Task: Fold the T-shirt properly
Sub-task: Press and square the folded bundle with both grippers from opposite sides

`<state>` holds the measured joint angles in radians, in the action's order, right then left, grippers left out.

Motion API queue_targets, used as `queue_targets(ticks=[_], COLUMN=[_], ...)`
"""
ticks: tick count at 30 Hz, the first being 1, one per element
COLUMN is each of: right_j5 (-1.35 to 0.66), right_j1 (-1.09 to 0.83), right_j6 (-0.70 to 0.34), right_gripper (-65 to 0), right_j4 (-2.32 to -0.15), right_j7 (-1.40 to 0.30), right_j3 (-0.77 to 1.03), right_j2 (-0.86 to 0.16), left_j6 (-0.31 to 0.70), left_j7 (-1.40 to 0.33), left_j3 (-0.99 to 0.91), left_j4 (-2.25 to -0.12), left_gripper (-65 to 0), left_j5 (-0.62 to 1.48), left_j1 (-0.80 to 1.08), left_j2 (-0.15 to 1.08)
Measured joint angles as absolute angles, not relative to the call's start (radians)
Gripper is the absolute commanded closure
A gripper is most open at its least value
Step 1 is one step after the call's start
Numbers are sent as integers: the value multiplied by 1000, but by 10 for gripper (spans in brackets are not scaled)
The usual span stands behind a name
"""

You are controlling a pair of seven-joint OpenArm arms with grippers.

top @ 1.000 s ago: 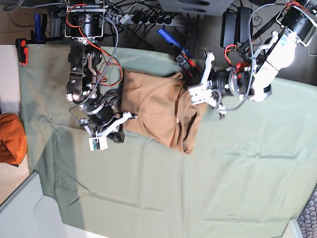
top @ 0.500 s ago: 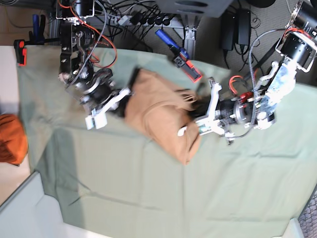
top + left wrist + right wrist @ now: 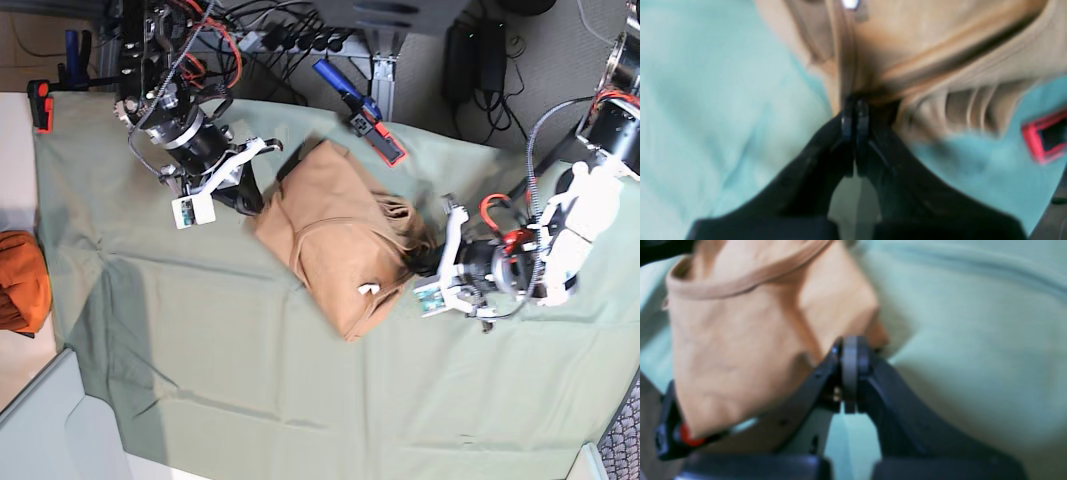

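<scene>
The tan T-shirt (image 3: 335,230) lies bunched into a rough folded bundle on the sage-green cloth (image 3: 300,380), turned diagonally. A small white tag (image 3: 368,290) shows near its lower edge. My left gripper (image 3: 424,263) is at the bundle's right end, and the left wrist view shows the left gripper (image 3: 855,113) shut on a gathered fold of the T-shirt (image 3: 940,50). My right gripper (image 3: 262,192) is at the upper left end. In the right wrist view the right gripper (image 3: 853,351) pinches a corner of the T-shirt (image 3: 740,333).
A darker orange bunched cloth (image 3: 20,280) lies off the green cloth at the far left. A blue and red clamp (image 3: 362,112) sits at the table's back edge just behind the shirt, and another red clamp (image 3: 42,102) is at the back left corner. Cables hang behind the table.
Both grippers stayed shut on the shirt and swung it round. The right arm carried its end toward the back, while the left arm pulled its end forward and right, so the bundle now lies diagonally.
</scene>
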<state>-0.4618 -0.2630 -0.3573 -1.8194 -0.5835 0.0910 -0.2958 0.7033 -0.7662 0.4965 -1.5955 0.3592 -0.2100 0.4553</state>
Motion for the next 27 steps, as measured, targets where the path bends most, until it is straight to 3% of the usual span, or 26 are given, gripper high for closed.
queue_targets(ticks=[7, 15, 21, 27], right_j5=[-447, -389, -369, -373], right_j1=[-193, 1, 51, -49], right_j6=[-358, -363, -363, -363], right_gripper=[0, 0, 0, 0], right_j4=[-1819, -1641, -1564, -1605], right_j7=[-566, -525, -532, -541], right_j3=[192, 132, -25, -19], right_j2=[-296, -294, -290, -293], left_j6=[696, 696, 696, 713], left_j7=[-772, -686, -640, -564], left_j3=[457, 456, 457, 455], left_j4=[-1750, -1750, -1631, -1449], left_gripper=[0, 0, 0, 0], left_j5=[379, 315, 311, 323], left_j1=[-100, 24, 21, -76], left_j2=[532, 519, 408, 342])
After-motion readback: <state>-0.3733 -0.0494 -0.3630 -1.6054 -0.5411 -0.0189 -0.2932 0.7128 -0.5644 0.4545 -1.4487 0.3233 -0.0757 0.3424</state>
